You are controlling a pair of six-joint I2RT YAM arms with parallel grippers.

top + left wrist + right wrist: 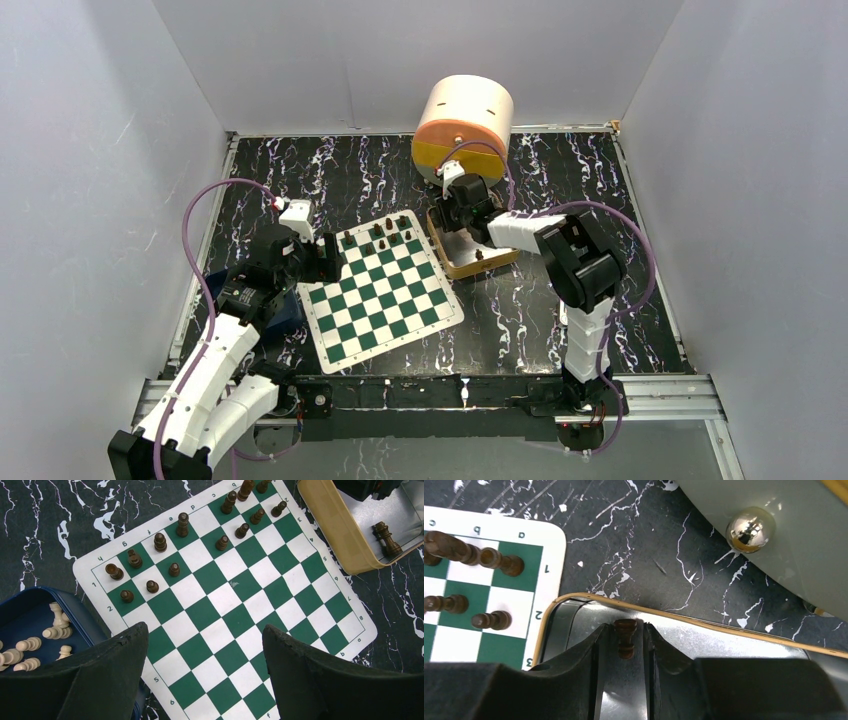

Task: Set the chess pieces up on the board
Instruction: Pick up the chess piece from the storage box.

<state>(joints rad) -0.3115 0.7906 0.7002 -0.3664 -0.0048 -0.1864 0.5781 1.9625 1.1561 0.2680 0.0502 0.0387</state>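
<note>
Reading top view first: board [390, 305] lies flat mid-table, rotated. Dark chess pieces [385, 235] line its far edge, 12 o'clock side. Left gripper [325, 258] hangs at the board's 9 o'clock edge, above a blue tin [287, 312]. Right gripper [462, 215] is down over the tan tray [462, 268], which sits just off the board at 2 o'clock. Round peach-and-orange container [462, 125] is at 12 o'clock, near the back wall.

Left wrist: left gripper [204, 632] has its jaws spread wide with nothing between them, above bare squares of the board [235, 605]. Dark chess pieces [182, 524] stand in two rows on ranks 1 and 2, from 10 to 12 o'clock. Blue tin [30, 597] at 8 o'clock holds light pieces [55, 630]. Tan tray [330, 535] at 2 o'clock holds a dark chessman [386, 535]; whether that's one or two I can't tell.

Right wrist: right gripper [625, 628] is inside the tan tray [674, 614], jaws slightly apart and bracketing one dark piece [625, 639]. A thin gap shows on each side, so no clamp. Board [551, 570] corner is at 9 o'clock with dark chess pieces [501, 562] on it. Chrome knob [750, 528] on a grey lid [809, 555] is at 1 o'clock.
</note>
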